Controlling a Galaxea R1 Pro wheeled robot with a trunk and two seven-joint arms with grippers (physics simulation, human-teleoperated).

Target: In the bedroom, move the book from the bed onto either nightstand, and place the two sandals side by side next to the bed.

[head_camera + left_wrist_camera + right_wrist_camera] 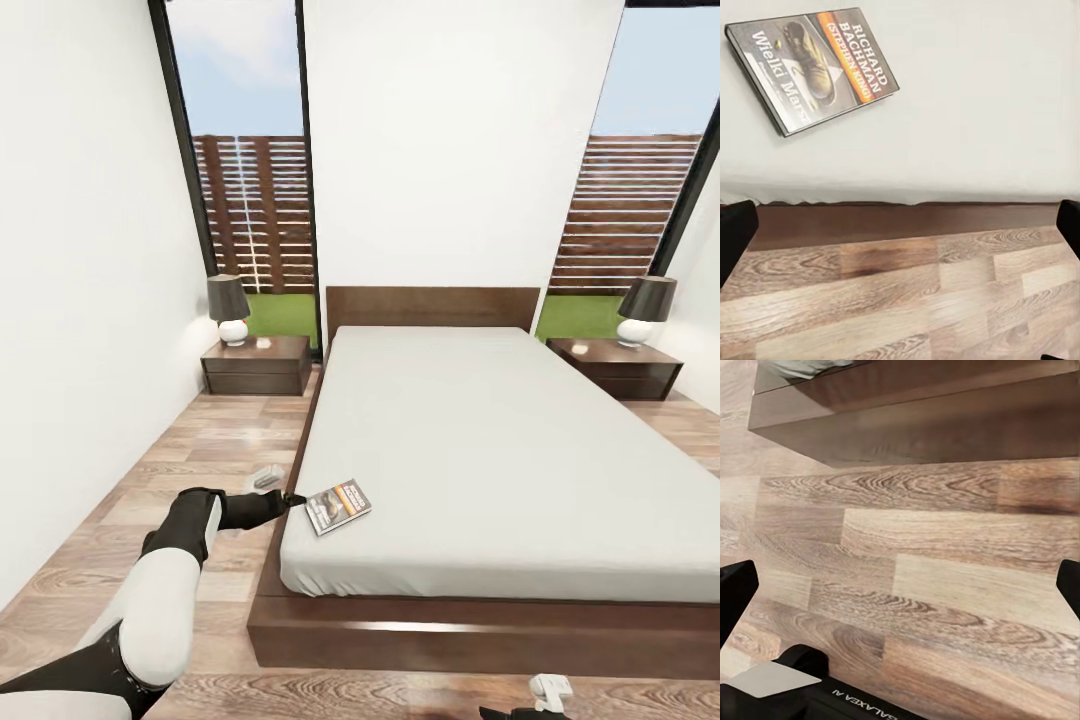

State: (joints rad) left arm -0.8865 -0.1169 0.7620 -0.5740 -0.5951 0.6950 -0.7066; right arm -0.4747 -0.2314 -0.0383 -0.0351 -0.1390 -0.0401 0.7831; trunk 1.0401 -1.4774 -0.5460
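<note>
The book (338, 506) lies flat on the grey mattress of the bed (480, 450), near its front left corner. In the left wrist view its dark cover (814, 66) reads "RICHARD BACHMAN" beside an orange band. My left gripper (293, 499) hovers just off the mattress's left edge, a short way from the book, open and holding nothing. Its fingertips (735, 232) are spread wide over the bed frame and floor. My right gripper (900, 589) is open and low over the wood floor at the foot of the bed. The sandals are out of view.
A nightstand (257, 365) with a lamp (229, 308) stands left of the headboard, and its twin (615, 368) stands on the right. A strip of wood floor (220, 450) runs between the left wall and the bed. The dark bed frame (915, 412) stands close ahead of my right gripper.
</note>
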